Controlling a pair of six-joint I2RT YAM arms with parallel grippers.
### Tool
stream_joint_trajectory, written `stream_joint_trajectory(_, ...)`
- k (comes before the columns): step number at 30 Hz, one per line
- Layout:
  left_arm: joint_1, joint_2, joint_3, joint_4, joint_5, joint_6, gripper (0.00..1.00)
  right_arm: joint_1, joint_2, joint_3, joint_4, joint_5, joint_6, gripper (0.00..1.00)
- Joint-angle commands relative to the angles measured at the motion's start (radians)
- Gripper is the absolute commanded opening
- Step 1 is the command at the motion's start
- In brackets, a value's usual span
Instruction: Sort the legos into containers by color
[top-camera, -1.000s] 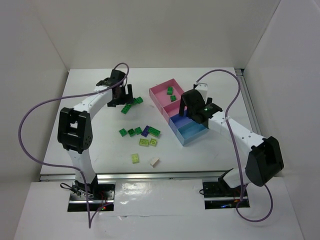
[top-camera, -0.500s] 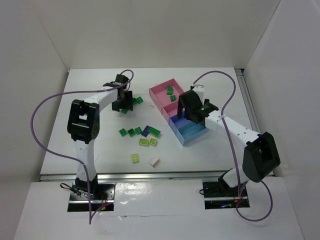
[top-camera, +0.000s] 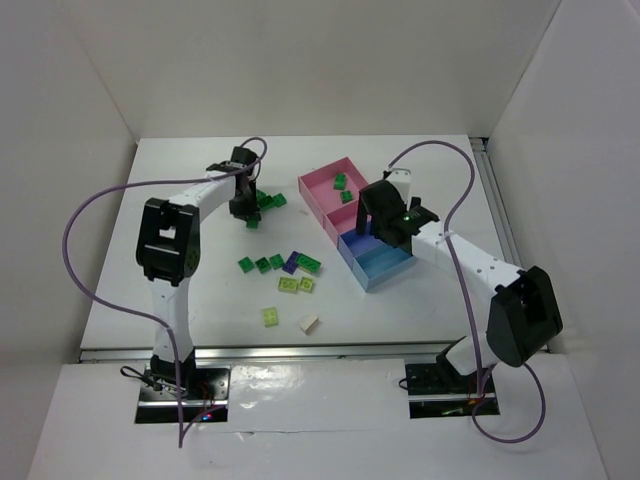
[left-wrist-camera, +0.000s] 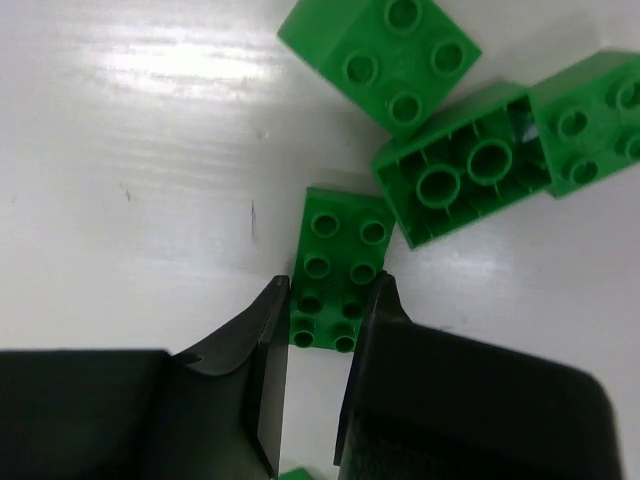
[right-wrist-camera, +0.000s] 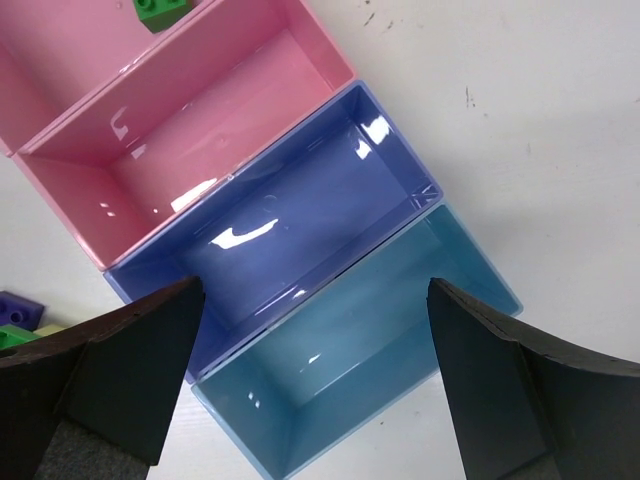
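Note:
In the left wrist view a dark green lego (left-wrist-camera: 338, 240) lies studs-up on the white table, and my left gripper (left-wrist-camera: 330, 300) is shut on its near end, a finger against each side. More green legos (left-wrist-camera: 385, 55) crowd just beyond it, one upside down (left-wrist-camera: 460, 165). From above, my left gripper (top-camera: 249, 207) is down at this cluster (top-camera: 272, 200). My right gripper (right-wrist-camera: 314, 288) hangs open and empty over the periwinkle container (right-wrist-camera: 300, 200) and light blue container (right-wrist-camera: 380, 340). The far pink container (top-camera: 322, 184) holds two green legos (top-camera: 341, 181).
Loose legos lie mid-table: dark green ones (top-camera: 262, 264), a purple one (top-camera: 291, 263), yellow-green ones (top-camera: 289, 285) and a cream one (top-camera: 309, 323). The second pink container (right-wrist-camera: 200, 120) shows nothing inside. White walls surround the table.
My left gripper came down onto the green cluster and went from open to shut on one brick. The right arm has barely moved.

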Motion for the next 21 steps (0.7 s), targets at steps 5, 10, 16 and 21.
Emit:
stream_joint_trajectory(5,-0.076,-0.217,0.005,-0.022,0.08,-0.012,0.17,0.008,-0.061,-0.016,0.042,0.059,0.006,1.0)
stream_joint_trajectory(10,-0.182,-0.158,0.123,-0.022,0.141,-0.045,0.18,0.008,-0.04,-0.007,0.042,0.041,0.006,1.0)
stream_joint_trajectory(16,-0.234,0.011,0.369,-0.048,0.195,-0.11,0.2,0.017,-0.049,-0.007,0.022,0.053,0.006,1.0)
stream_joint_trajectory(21,-0.254,0.17,0.617,-0.057,0.239,-0.163,0.69,0.017,-0.067,-0.016,-0.001,0.053,0.015,1.0)
